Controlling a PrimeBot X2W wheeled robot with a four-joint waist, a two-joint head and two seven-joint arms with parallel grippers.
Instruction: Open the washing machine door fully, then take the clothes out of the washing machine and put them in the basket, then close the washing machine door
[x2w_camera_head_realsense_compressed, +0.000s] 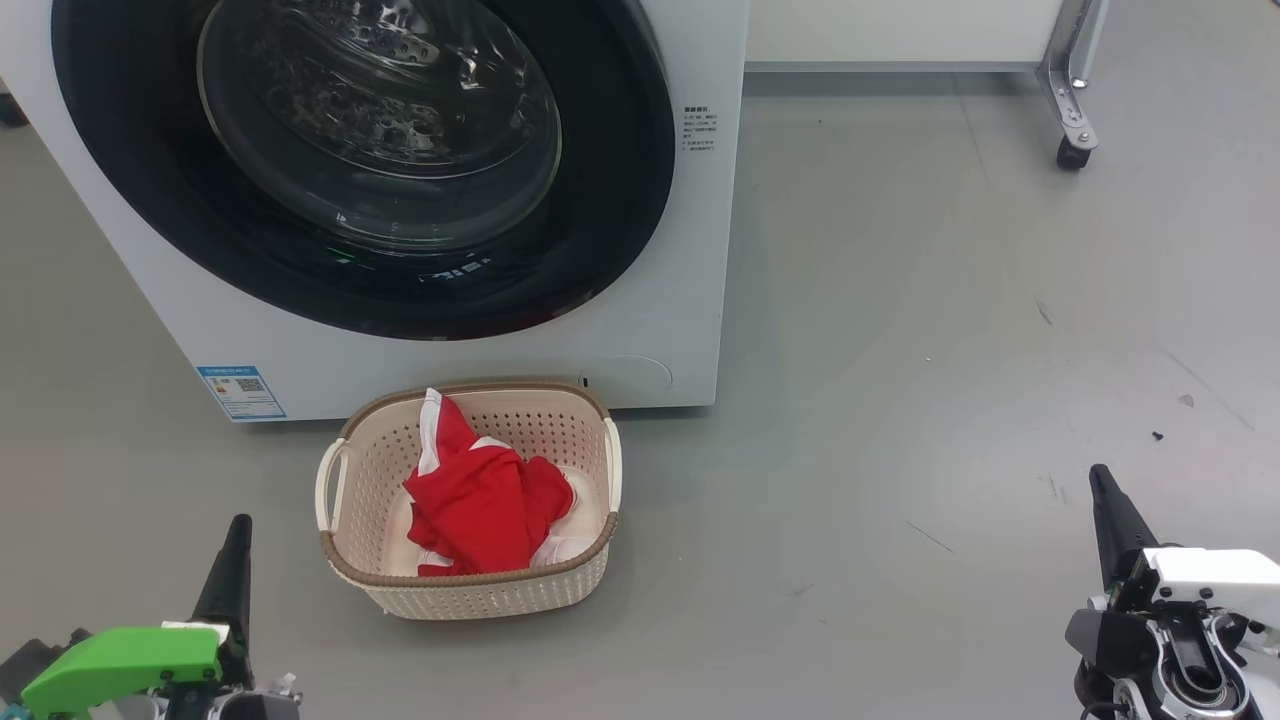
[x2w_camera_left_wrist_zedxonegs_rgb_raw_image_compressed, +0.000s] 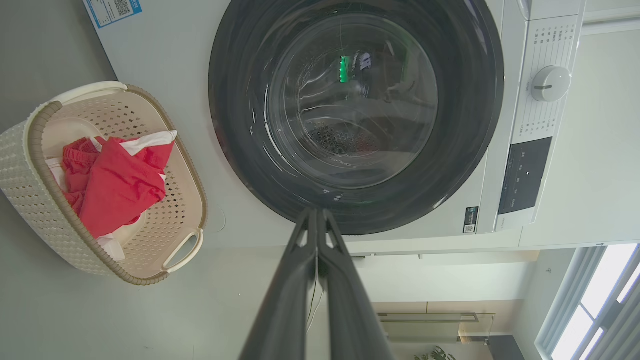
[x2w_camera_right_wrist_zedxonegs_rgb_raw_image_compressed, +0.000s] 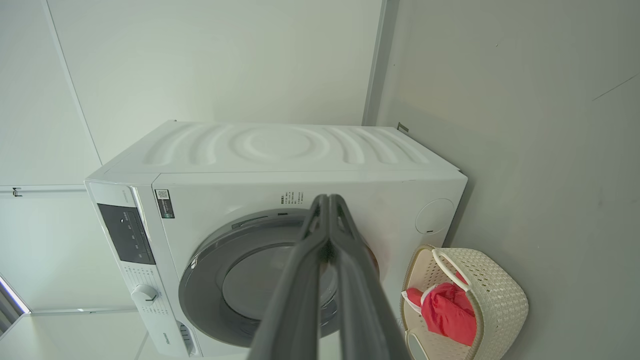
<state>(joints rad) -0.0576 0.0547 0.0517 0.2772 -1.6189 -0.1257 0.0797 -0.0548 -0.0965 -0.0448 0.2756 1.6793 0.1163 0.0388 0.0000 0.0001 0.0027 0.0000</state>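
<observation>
Red fabric garment with white panels (x2w_camera_head_realsense_compressed: 480, 505) is sitting bunched in the small cream perforated plastic basket (x2w_camera_head_realsense_compressed: 470, 600), just in front of the big white front-loading washing machine (x2w_camera_head_realsense_compressed: 690, 330), whose round black-rimmed glass door (x2w_camera_head_realsense_compressed: 620, 200) is looking shut. Left gripper (x2w_camera_left_wrist_zedxonegs_rgb_raw_image_compressed: 316, 215) and right gripper (x2w_camera_right_wrist_zedxonegs_rgb_raw_image_compressed: 327, 200) are both hovering clear of it, fingers pressed together, gripping nothing. What's worrying me: I can't tell if the latch is caught, so the door might be popping back open, and a low arm swing could be clipping the basket

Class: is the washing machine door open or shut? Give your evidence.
Shut. The door sits flush against the white front of the machine in all three views.
</observation>
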